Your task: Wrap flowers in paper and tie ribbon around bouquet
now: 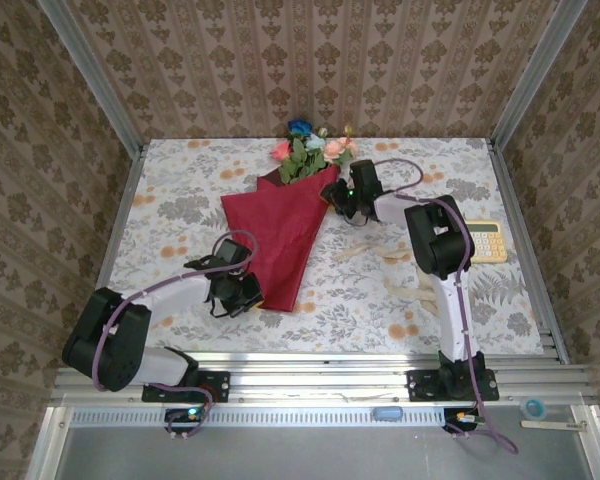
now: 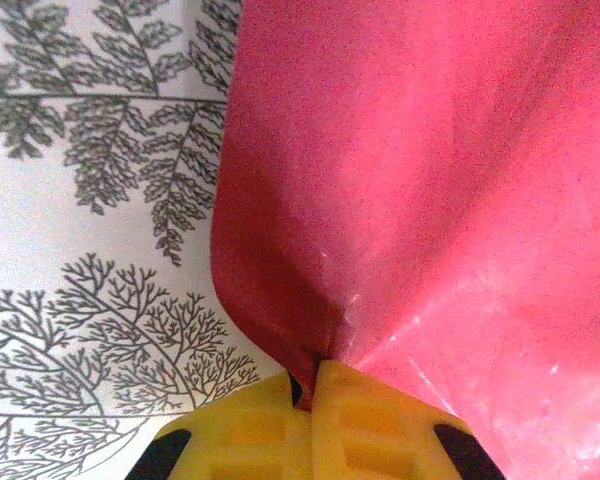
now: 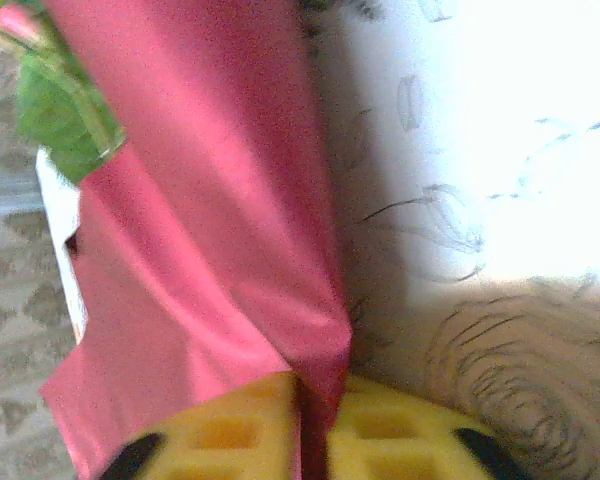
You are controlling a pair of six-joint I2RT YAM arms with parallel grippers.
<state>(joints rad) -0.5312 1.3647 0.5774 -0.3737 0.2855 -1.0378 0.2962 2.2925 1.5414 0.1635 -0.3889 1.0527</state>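
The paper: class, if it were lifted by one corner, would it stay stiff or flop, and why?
Probably floppy: the paper gathers into soft creases where the left gripper pinches it. Likely thin and light: it drapes in loose folds around the flowers. Perhaps a little slippery, given its sheen.

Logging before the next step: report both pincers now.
Left pincer: closed on the paper.
Right pincer: part open around the paper.
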